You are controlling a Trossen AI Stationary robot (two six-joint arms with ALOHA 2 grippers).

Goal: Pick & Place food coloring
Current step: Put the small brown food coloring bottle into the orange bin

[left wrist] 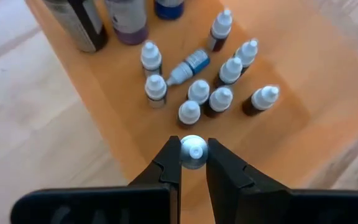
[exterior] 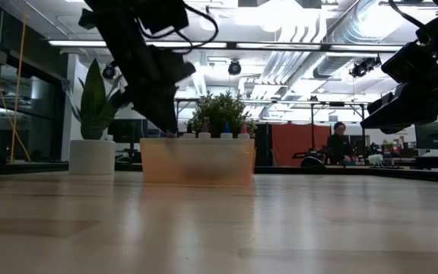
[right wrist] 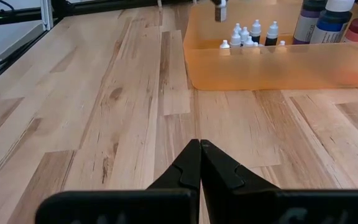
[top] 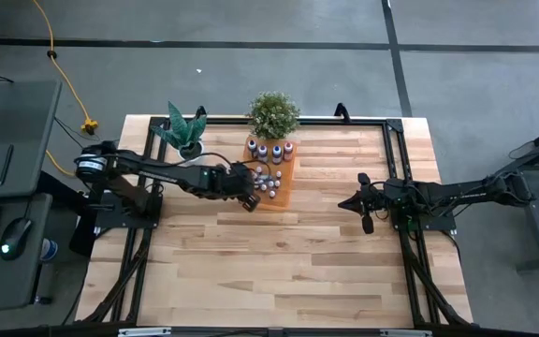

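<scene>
Several tiny white-capped food coloring bottles (left wrist: 216, 93) stand in a cluster on the floor of the orange tray (left wrist: 303, 68); one with a blue body lies on its side. The cluster also shows in the high view (top: 268, 180) and the right wrist view (right wrist: 247, 34). My left gripper (left wrist: 193, 155) hovers over the tray's corner nearest the table's left and near edges (top: 249, 199), shut on one more tiny bottle. My right gripper (right wrist: 199, 149) is shut and holds nothing; it waits over bare wood to the right of the tray (top: 356, 204). My left gripper pinches one tiny bottle by its white cap (left wrist: 193, 151) between its two fingertips, coming from above and pointing down. The bottle hangs upright below the fingers, lifted above the tray's edge; its body is hidden under the cap.
Larger dark bottles (left wrist: 129, 25) stand in a row at the tray's far end (top: 274, 150). One potted plant stands at the table's far edge behind the tray, another to the left of the tray. Bare wood spreads across the near half of the table (top: 279, 271).
</scene>
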